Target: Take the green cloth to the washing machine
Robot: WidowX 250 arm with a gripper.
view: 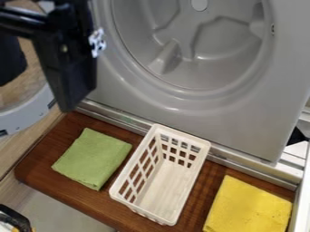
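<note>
The black gripper point(70, 68) is at the upper left, hanging in front of the washing machine's left side, above and to the left of the green cloth. Folded into a rough square, the green cloth point(92, 158) lies on the brown wooden board, left of the white basket and apart from the gripper. The grey washing machine point(224, 115) takes up the upper middle and right, with its round drum opening uncovered. Its round door, with a grey rim point(27, 111), stands swung out at the left, partly behind the arm.
An upright white plastic basket point(196, 176) with slotted sides stands on the wooden board point(45, 156) in the middle. A yellow cloth point(248, 206) lies at the lower right. Metal rails run between board and machine. Some black object point(13, 217) is at the lower left edge.
</note>
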